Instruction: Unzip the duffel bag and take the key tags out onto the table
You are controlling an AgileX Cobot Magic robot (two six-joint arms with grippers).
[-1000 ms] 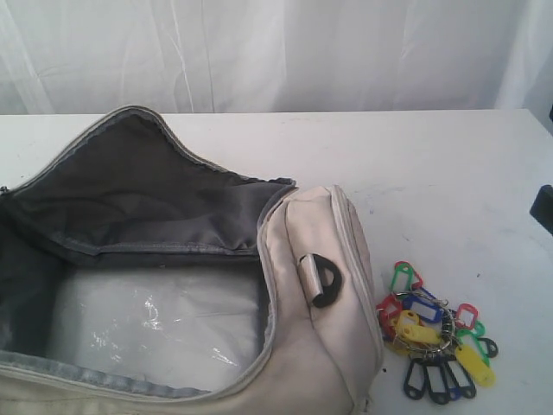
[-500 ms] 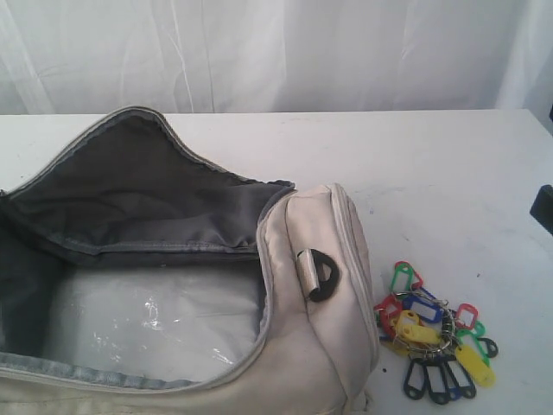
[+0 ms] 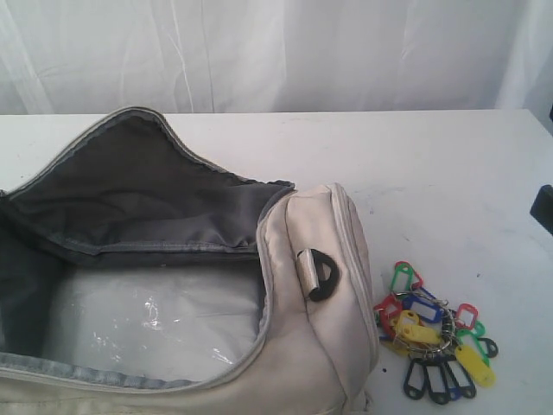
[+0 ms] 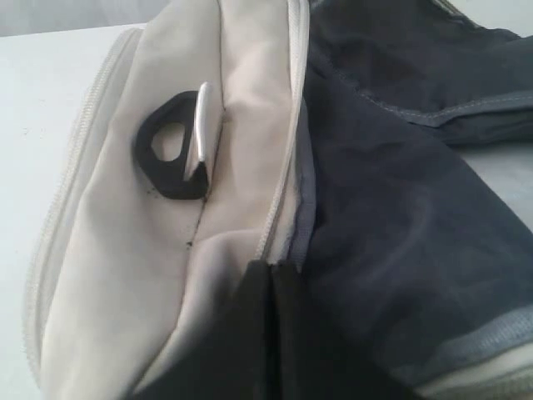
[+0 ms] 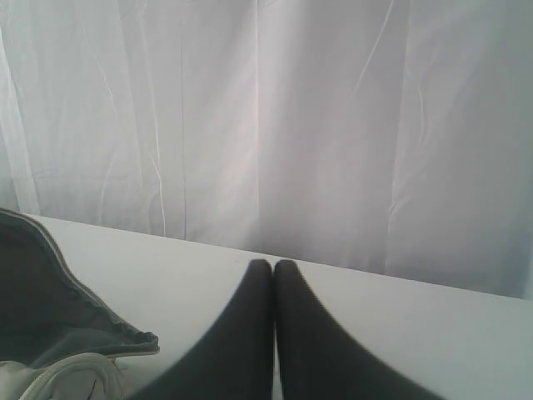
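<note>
The cream-white duffel bag lies unzipped on the left of the table, showing its dark grey lining and a clear plastic sheet inside. The bunch of coloured key tags rests on the tabletop just right of the bag's end, clear of both grippers. In the left wrist view my left gripper is shut, its tips pinching the bag's zipper edge beside the black D-ring. My right gripper is shut on nothing, held above bare table with the bag's rim off to one side. Neither gripper's fingers show in the exterior view.
A white curtain hangs behind the table's far edge. A dark part of the right arm pokes in at the right border of the exterior view. White tabletop stretches behind and to the right of the bag.
The bag's end with the D-ring shifted slightly and its near rim moved a little higher in the exterior view. The key tags have not moved.
</note>
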